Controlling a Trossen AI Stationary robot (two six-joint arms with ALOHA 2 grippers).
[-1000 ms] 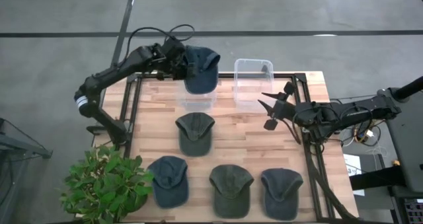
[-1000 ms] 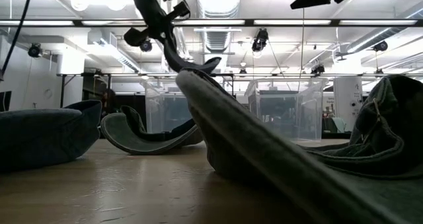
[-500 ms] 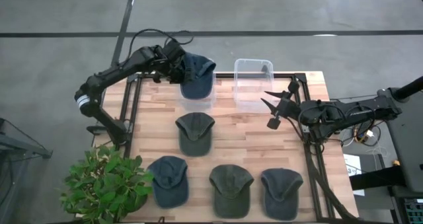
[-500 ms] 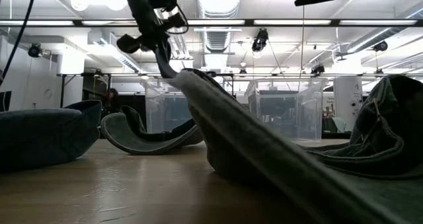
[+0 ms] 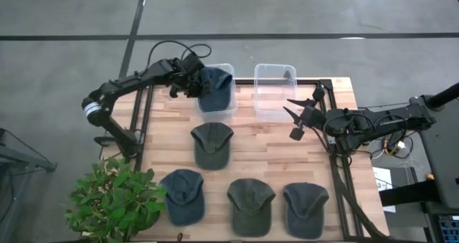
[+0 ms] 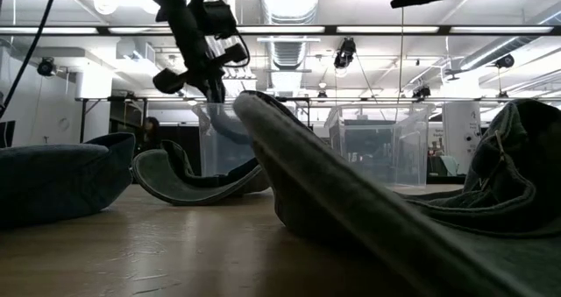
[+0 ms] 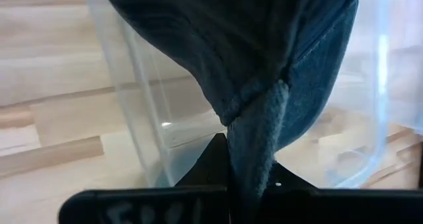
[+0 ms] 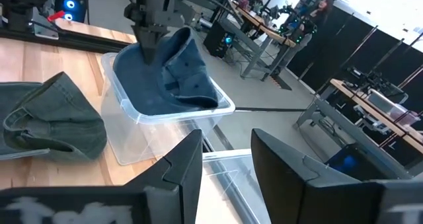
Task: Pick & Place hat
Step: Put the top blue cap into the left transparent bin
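Left gripper (image 5: pixel 192 83): your left arm pinches the blue hat (image 5: pixel 214 87) by its edge — fingers clamped on the fabric fold.
Blue hat: it hangs down into the left clear bin (image 5: pixel 216 108) at the table's far edge, part of the cloth rising above the rim.
Right gripper (image 5: pixel 299 116): jaws spread apart, holding nothing, raised just beside the right clear bin (image 5: pixel 274 91).
Table (image 5: pixel 165 143): you have four more caps lying flat — an olive hat (image 5: pixel 211 144) mid-table, and along the near edge a blue cap (image 5: pixel 182 196), an olive cap (image 5: pixel 251 206) and a grey-blue cap (image 5: pixel 305 209).
Plant (image 5: pixel 115 199): beside the near left corner.
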